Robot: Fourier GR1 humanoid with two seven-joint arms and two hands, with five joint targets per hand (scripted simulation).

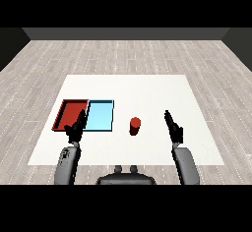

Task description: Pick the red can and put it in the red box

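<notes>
A small red can [135,126] stands upright on the white table [147,91], near the middle front. The red tray [68,111] lies at the left, and nothing shows inside it. My right hand [173,126] hovers to the right of the can with straight fingers, a clear gap away from it. My left hand [76,128] is held with straight fingers over the front edges of the red tray and the light blue tray. Neither hand touches the can.
The light blue tray [100,116] lies directly right of the red tray, between it and the can. The table's front edge runs beneath my forearms. Grey wooden floor surrounds the table.
</notes>
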